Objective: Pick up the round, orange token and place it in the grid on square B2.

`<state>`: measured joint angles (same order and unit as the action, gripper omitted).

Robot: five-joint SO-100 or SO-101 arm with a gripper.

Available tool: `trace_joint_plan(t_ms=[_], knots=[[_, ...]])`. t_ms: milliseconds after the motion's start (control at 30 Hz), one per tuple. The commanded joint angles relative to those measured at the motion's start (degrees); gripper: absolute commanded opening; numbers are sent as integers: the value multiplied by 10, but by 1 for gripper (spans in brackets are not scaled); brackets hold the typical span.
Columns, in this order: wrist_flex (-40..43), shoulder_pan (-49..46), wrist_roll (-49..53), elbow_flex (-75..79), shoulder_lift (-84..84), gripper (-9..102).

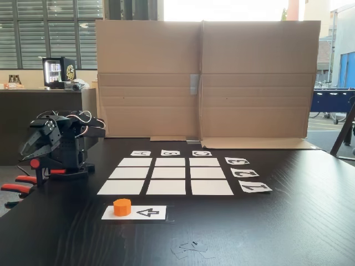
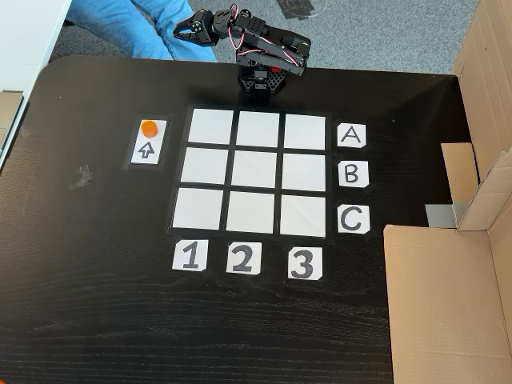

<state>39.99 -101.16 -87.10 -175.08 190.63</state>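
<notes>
**Token waiting on the arrow strip, my arm folded at its base**

In a fixed view from desk level, the token (image 1: 122,206) sits on the left end of the white arrow strip (image 1: 134,212), and the arrow's head points at it. Taking the grid (image 1: 168,173) as my landmark, the strip lies just in front of its near-left corner, apart from it by a band of bare desk (image 1: 288,221). Square B2 (image 1: 169,173) is the grid's centre and lies bare. My pincer (image 1: 34,145) hangs folded to the grid's left, well apart from the token. The fingers look drawn close together with nothing between them.

In a fixed view from above, the token (image 2: 148,127) rests at the top of the arrow strip (image 2: 148,142), just left of the grid (image 2: 250,171). My pincer (image 2: 186,29) is beyond the grid's top edge, over the desk rim; it is shut. Square B2 (image 2: 255,170) is free.

I judge the token light, rigid and probably plastic, with short faceted sides. I would close on two opposite flats, low on the body, coming straight down. It is small, so a skewed squeeze could let it pop out sideways.
</notes>
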Motion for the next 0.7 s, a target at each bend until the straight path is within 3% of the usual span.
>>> trace_joint_plan(t_ms=[0, 567, 667], knots=[[30, -35, -14, 5, 9, -1], [26, -20, 11, 10, -2, -1], [56, -9, 37, 44, -25, -1]])
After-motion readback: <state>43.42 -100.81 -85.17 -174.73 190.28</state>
